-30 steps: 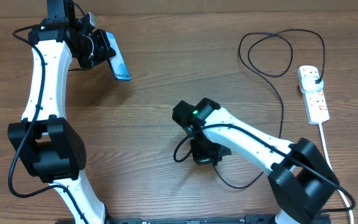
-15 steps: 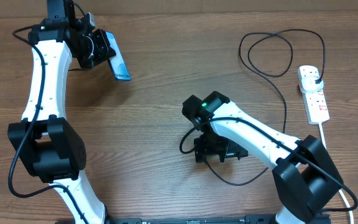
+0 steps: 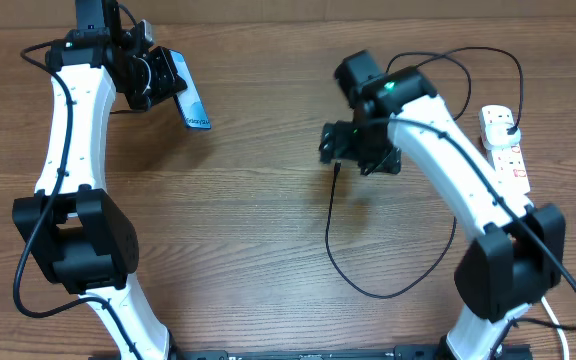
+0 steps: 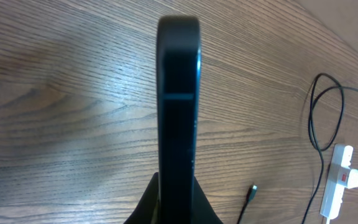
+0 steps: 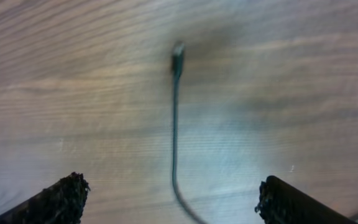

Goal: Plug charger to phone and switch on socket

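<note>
Right wrist: charger [image 5: 174, 124] loose on table [image 5: 303, 93]

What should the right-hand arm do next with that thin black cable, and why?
Probably lower the right pincer and close it just behind the connector tip of the charger cable. Its jaws stand open and empty above the cable, which lies loose on the table, while the left pincer holds the phone up, unplugged.

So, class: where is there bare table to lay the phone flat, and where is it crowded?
Bare: the wide middle strip between the phone and the black cable, down to the front edge. Crowded: the right side, with cable loops and the power strip.
</note>
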{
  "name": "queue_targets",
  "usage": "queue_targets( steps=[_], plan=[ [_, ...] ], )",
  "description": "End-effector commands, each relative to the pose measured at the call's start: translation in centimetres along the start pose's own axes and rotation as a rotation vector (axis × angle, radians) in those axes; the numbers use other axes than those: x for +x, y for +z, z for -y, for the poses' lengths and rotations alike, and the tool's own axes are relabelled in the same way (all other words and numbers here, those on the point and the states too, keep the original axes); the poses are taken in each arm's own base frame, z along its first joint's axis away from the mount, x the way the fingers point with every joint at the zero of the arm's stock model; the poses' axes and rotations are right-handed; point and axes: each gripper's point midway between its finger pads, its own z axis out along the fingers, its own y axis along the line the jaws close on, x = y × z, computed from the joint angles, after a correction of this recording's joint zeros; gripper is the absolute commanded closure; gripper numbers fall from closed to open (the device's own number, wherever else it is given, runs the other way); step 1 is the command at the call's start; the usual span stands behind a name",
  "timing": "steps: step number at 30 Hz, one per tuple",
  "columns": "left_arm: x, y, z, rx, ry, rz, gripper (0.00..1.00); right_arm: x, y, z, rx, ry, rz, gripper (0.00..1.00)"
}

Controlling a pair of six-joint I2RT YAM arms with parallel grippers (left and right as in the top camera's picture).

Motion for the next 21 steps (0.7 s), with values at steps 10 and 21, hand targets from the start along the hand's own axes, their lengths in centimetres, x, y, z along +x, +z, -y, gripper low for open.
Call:
queue_targets(
  steps=[10,21],
  plan=[
    [-0.2,-0.8,1.4,0.042,0.031,0.013,0.96,-2.8,10.1,0.8,0.172,0.144,-0.012,0.57],
    [-0.2,-0.8,1.5,0.043,0.032,0.014,0.96,-2.1,12.8,0.6,0.227,0.103,-0.03,0.63]
  ],
)
